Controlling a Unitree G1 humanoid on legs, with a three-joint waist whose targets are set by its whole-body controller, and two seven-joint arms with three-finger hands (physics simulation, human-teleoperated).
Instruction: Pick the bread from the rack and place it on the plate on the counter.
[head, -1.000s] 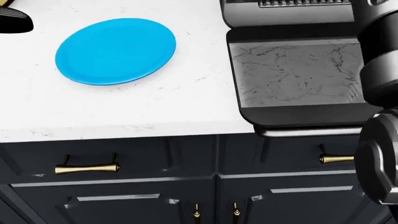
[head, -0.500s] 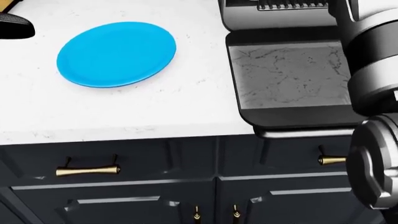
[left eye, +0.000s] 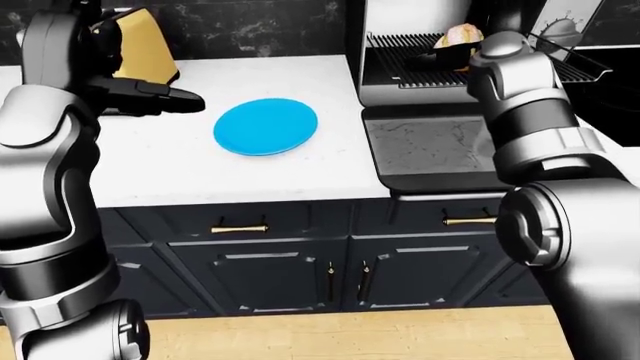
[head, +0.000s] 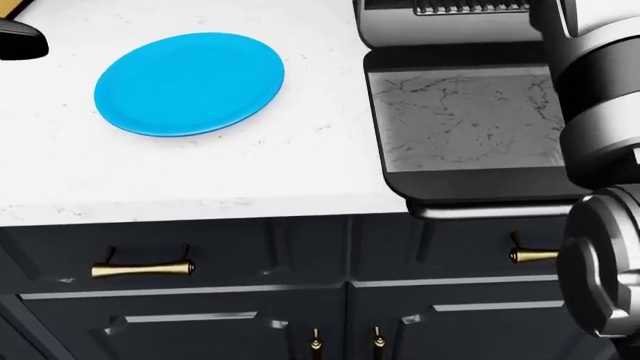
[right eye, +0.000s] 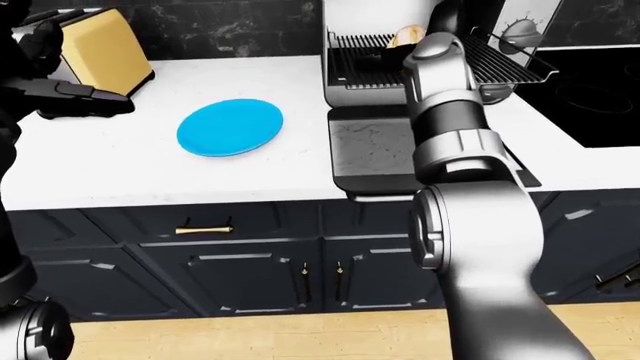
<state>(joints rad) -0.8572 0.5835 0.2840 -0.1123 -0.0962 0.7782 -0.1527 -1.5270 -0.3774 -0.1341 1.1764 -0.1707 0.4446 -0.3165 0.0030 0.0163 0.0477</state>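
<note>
Counter (left eye: 230, 169): I see white stone over dark cabinets, bare apart from the plate and a yellow toaster (right eye: 100, 49) at the left edge of the right-eye view.
Oven (left eye: 400, 71): I have it open at the counter's right end, door (head: 465, 120) dropped flat, wire rack (right eye: 365, 52) pulled out above it.
Right arm (right eye: 450, 127): I am stretching it up over the door toward the rack. Against the head picture of a second ago it stands further in from the right edge and covers more of the door, so my reach is advancing.
Left hand (left eye: 150, 97): it hovers over the counter by the toaster, fingers lying together, holding nothing.
Plate (head: 190, 82): blue, bare, well apart from the oven; it has barely shifted in the head view, so I judge my stance steady.
Bread (left eye: 457, 37): it sits on the rack, partly behind my right wrist.
Right hand (right eye: 445, 19): up beside the bread; I cannot tell whether the fingers are apart or closed.
Meaning: I judge the pick not yet made; the grasp comes next.
</note>
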